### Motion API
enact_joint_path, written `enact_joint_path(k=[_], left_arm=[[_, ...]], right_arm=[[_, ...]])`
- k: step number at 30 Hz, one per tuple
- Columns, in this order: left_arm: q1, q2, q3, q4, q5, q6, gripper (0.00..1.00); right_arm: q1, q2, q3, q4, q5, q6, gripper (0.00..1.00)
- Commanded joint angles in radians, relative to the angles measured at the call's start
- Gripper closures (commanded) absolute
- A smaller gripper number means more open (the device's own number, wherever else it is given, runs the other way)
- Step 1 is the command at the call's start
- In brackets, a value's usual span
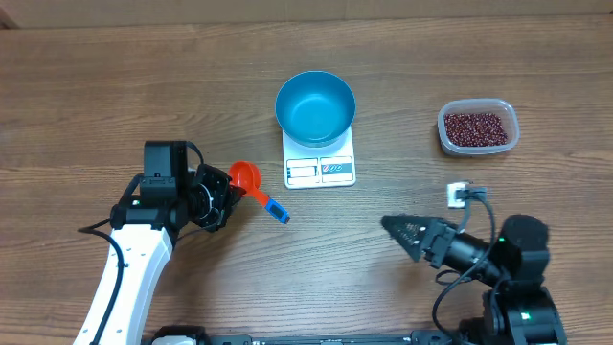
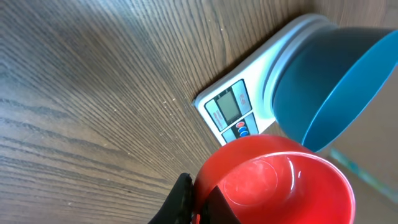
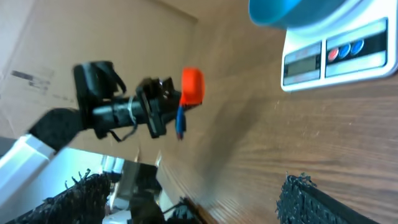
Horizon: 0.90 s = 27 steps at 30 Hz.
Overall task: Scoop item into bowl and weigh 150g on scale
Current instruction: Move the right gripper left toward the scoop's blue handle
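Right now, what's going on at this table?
The left gripper is shut on the red scoop, which is empty, left of the scale. The blue bowl sits on the scale, also empty. The beans are in the clear tub off to the scale's right. The right gripper is open and holds nothing. No scooping done yet.

Bare table (image 1: 397, 144) between scale (image 1: 320, 171) and tub (image 1: 513, 123); bowl (image 1: 316, 107) covers scale top
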Motion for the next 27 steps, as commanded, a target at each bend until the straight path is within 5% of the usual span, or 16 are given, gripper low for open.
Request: enact_joint_path(k=[1, 14, 27], left_arm=[[-0.007, -0.019, 0.013, -0.01, 0.008, -0.078, 0.96], [-0.007, -0.019, 0.013, -0.047, 0.008, -0.121, 0.96], [-0.012, -0.019, 0.013, -0.076, -0.046, -0.105, 0.96]], right_arm=[[0.136, 0.02, 0.027, 0.032, 0.193, 0.044, 0.12], [0.68, 0.323, 0.027, 0.429, 0.742, 0.124, 0.15], [0.789, 0.831, 0.03, 1.072, 0.727, 0.202, 0.36]])
